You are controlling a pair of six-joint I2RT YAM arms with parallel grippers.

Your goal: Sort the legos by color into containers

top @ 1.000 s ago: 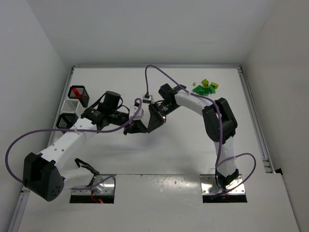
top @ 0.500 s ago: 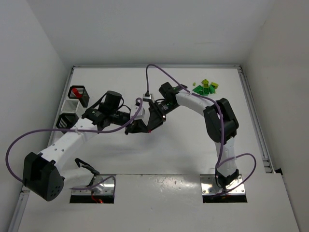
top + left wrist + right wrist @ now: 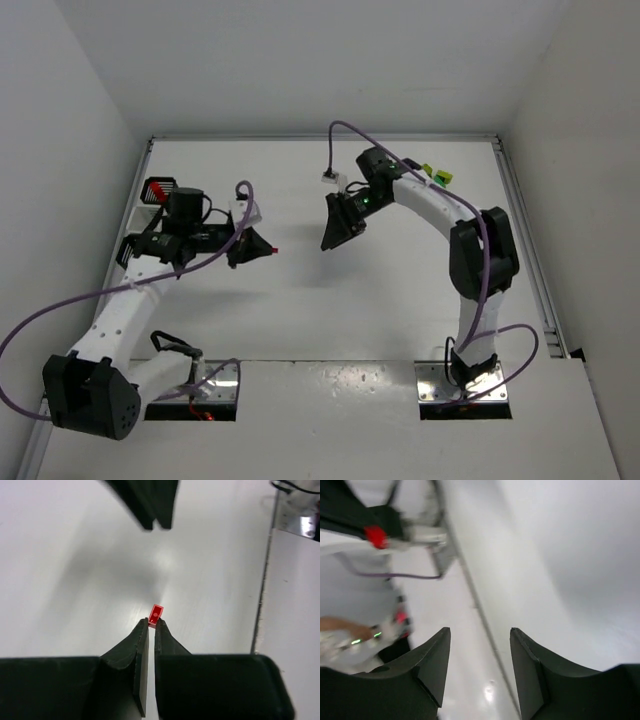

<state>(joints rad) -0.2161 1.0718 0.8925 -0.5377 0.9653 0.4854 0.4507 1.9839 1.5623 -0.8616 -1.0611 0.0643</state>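
Note:
My left gripper [image 3: 266,249] is shut on a tiny red lego [image 3: 274,249] at its fingertips, left of the table's middle. In the left wrist view the red lego [image 3: 156,614] sticks out from the tips of the closed gripper [image 3: 152,623], above the white table. My right gripper [image 3: 329,242] is open and empty, apart from the left one; its fingers [image 3: 150,505] show at the top of the left wrist view. A black bin [image 3: 158,190] holding red legos stands at the far left. Yellow-green legos [image 3: 437,176] peek out behind the right arm.
The left arm [image 3: 150,250] covers most of the other two bins by the left wall. A purple cable [image 3: 345,130] loops over the right arm. The right wrist view is blurred and shows the open gripper [image 3: 480,632] over white table.
The two grippers were together at the table's middle. My left gripper has swung left with the red lego. My right gripper has drawn back to the right and far side, open.

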